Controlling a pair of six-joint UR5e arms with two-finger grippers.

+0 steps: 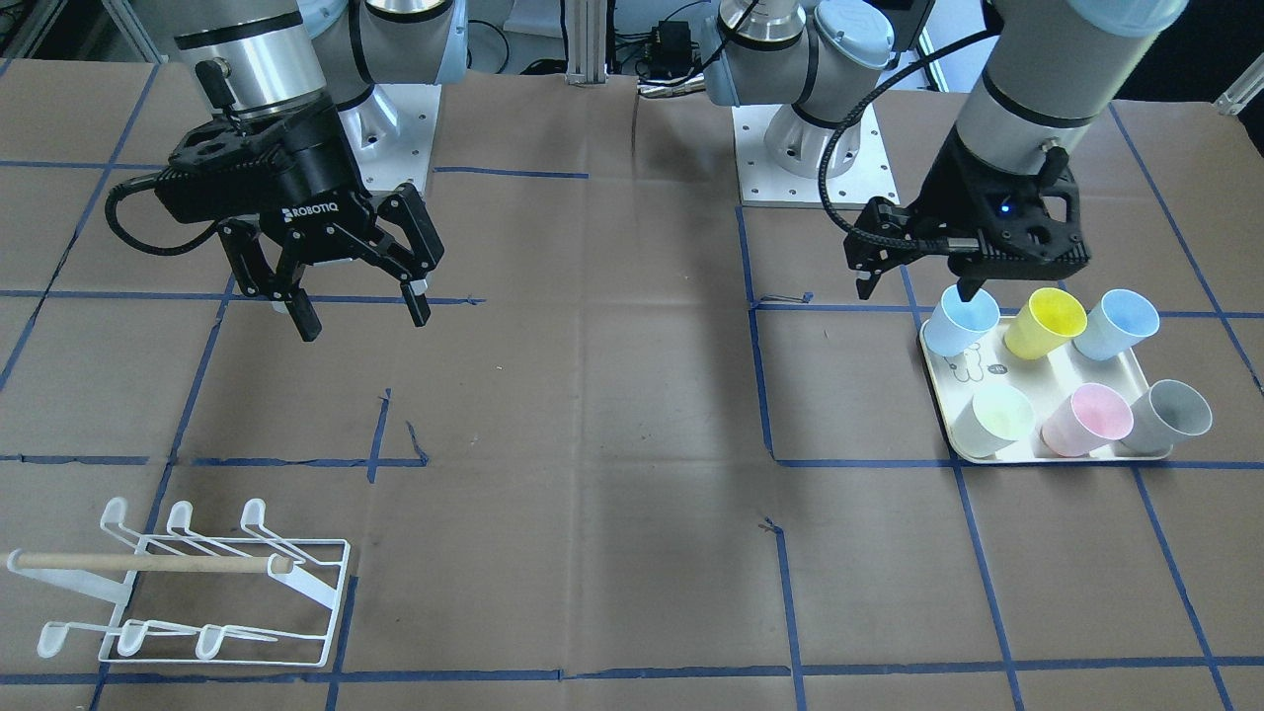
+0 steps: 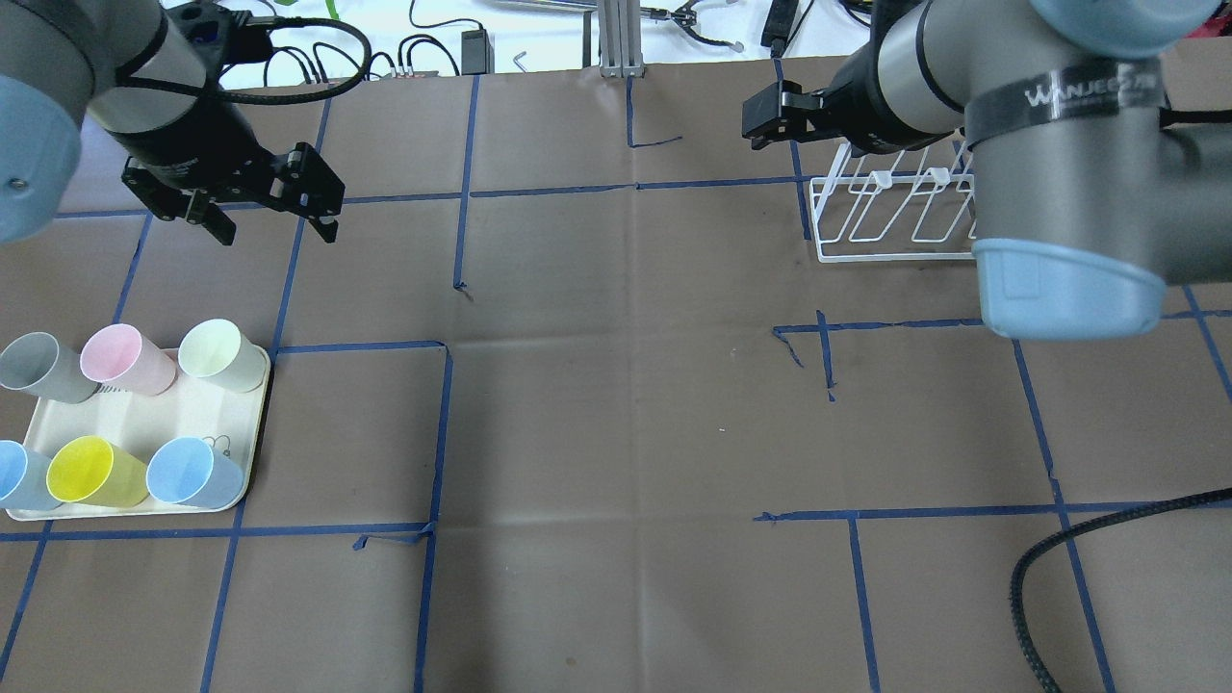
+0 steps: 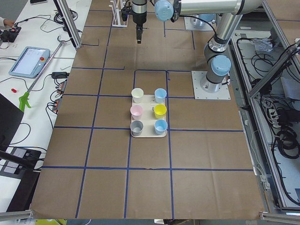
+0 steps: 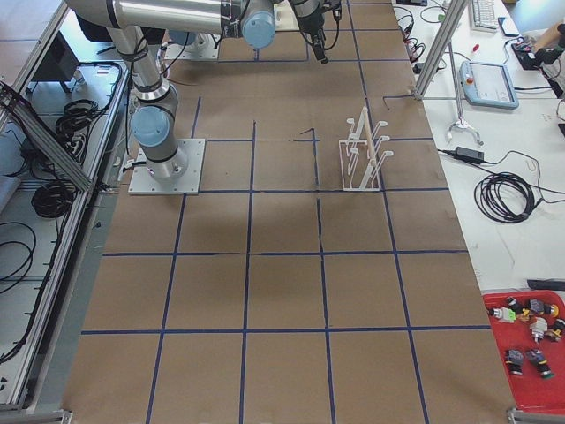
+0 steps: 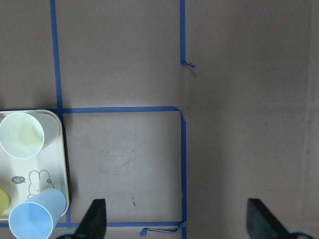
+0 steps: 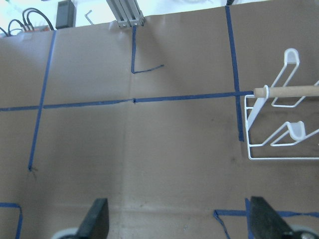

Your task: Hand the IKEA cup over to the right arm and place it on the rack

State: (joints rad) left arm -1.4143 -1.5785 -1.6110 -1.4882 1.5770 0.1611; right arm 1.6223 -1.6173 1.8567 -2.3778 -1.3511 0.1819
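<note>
Several IKEA cups stand on a cream tray [image 1: 1047, 456]: blue [image 1: 963, 321], yellow [image 1: 1047, 321], blue [image 1: 1116, 324], pale green [image 1: 997, 415], pink [image 1: 1086, 420] and grey [image 1: 1170, 415]. My left gripper [image 1: 918, 288] is open and empty, above the table beside the tray's corner, by the near blue cup. The left wrist view shows that cup [image 5: 32, 224] and the pale green one [image 5: 22, 134] at its left edge. My right gripper [image 1: 365, 318] is open and empty, high over the table, apart from the white wire rack [image 1: 197, 583] with its wooden dowel [image 1: 148, 561].
The brown table carries a blue tape grid [image 2: 462, 192]. The arm bases [image 1: 815, 148] stand at the robot's side. The rack also shows in the overhead view [image 2: 885, 221] and the right wrist view [image 6: 279, 124]. A red parts bin [image 4: 530, 353] sits off the table.
</note>
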